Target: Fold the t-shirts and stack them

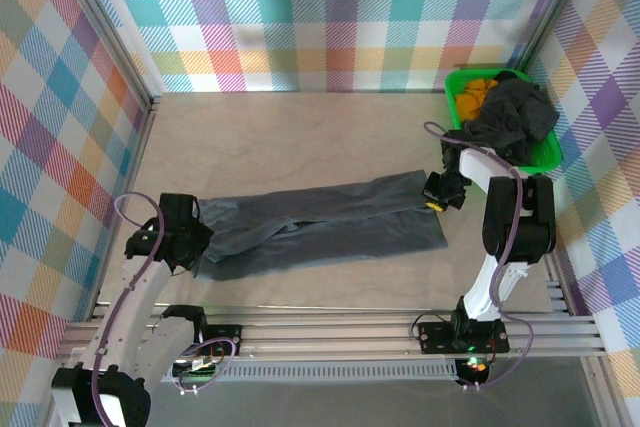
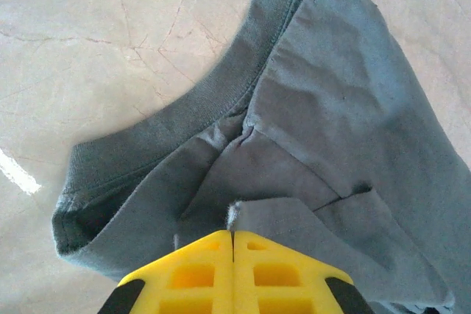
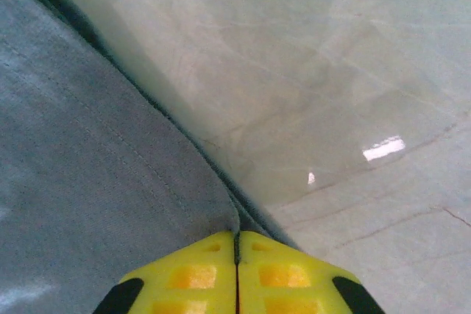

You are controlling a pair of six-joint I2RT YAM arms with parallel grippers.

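A dark grey t-shirt (image 1: 320,222) lies stretched sideways across the table's near middle, folded into a long band. My left gripper (image 1: 192,239) pinches its left end, and the wrist view there shows yellow fingers (image 2: 199,273) shut on a fold of the t-shirt (image 2: 331,137) beside the ribbed collar (image 2: 184,123). My right gripper (image 1: 438,197) holds the right end, its fingers (image 3: 283,273) shut on the hem of the t-shirt (image 3: 88,167). More dark shirts (image 1: 515,117) are heaped in the bin at back right.
A bright green bin (image 1: 462,82) stands at the back right corner with an orange cloth (image 1: 476,93) inside. Bare beige table (image 1: 290,142) stretches behind the shirt. Checked walls close in left, back and right; a metal rail (image 1: 330,327) runs along the near edge.
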